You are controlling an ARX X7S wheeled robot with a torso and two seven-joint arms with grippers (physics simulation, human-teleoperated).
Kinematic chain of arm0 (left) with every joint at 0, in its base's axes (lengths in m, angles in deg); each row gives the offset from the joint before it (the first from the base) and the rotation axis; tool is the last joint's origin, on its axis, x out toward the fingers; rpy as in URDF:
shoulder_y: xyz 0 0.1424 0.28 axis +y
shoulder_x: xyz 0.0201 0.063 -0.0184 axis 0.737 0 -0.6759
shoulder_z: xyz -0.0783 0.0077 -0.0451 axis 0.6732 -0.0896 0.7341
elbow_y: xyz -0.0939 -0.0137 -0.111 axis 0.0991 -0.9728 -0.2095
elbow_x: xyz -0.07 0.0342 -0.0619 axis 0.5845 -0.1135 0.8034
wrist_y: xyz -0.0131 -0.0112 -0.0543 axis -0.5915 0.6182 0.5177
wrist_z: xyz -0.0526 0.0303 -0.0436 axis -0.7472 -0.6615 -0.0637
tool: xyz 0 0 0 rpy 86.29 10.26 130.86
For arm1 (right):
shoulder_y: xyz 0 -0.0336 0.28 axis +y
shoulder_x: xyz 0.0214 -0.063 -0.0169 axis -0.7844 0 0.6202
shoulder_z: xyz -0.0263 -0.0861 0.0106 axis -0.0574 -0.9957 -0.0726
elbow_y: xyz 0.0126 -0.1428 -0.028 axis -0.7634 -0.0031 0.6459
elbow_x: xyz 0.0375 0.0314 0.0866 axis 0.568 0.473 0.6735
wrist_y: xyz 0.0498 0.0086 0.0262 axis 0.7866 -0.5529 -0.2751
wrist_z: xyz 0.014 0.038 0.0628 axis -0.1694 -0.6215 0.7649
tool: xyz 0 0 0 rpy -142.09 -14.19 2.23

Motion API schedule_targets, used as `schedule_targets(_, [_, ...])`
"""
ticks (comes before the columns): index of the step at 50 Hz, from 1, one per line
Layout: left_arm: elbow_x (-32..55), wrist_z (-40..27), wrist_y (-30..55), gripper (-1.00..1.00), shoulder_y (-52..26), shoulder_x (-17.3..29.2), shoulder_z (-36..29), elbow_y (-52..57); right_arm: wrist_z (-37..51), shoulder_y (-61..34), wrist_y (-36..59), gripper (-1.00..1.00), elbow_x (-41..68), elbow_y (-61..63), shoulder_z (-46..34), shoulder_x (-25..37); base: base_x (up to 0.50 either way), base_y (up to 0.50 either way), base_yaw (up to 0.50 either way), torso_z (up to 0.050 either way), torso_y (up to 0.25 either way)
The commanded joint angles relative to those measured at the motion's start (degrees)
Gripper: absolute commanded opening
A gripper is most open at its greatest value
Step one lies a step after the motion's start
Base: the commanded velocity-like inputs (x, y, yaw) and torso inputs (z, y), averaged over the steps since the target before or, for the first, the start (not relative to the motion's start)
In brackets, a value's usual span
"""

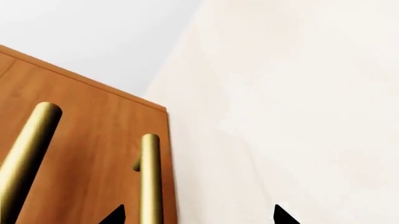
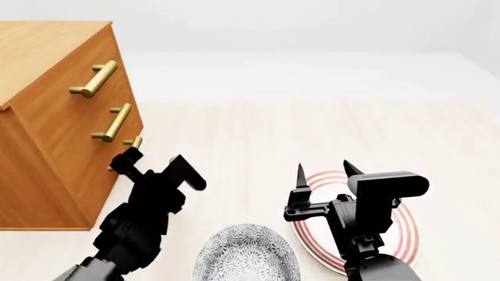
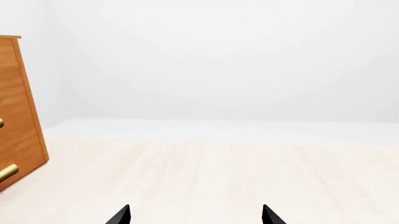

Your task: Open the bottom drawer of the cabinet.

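The orange-brown cabinet [image 2: 55, 123] stands at the left on the floor, with three drawers and brass bar handles. The bottom drawer [image 2: 117, 170] has its handle [image 2: 134, 142] partly hidden by my left gripper [image 2: 154, 167]. That gripper is open right in front of it. In the left wrist view the bottom handle [image 1: 149, 177] lies between the fingertips, close to one of them, and the jaws of the left gripper [image 1: 199, 215] are not closed on it. The drawer front looks flush. My right gripper [image 2: 324, 170] is open and empty, well to the right of the cabinet.
A white plate with red rings [image 2: 406, 234] lies on the floor under my right arm. A grey patterned bowl [image 2: 246, 257] sits between my arms. The middle drawer's handle [image 1: 28, 158] is above the bottom one. The cabinet's edge [image 3: 18, 107] shows in the right wrist view.
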Motion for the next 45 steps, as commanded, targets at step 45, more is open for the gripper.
schedule_targets(45, [9.76, -5.10, -7.41, 1.00, -14.65, -8.37, -9.42, -37.49, 1.39, 0.16, -1.01, 1.00, 1.65, -0.27, -0.91, 1.23, 0.00, 0.00, 0.00, 0.000, 0.000])
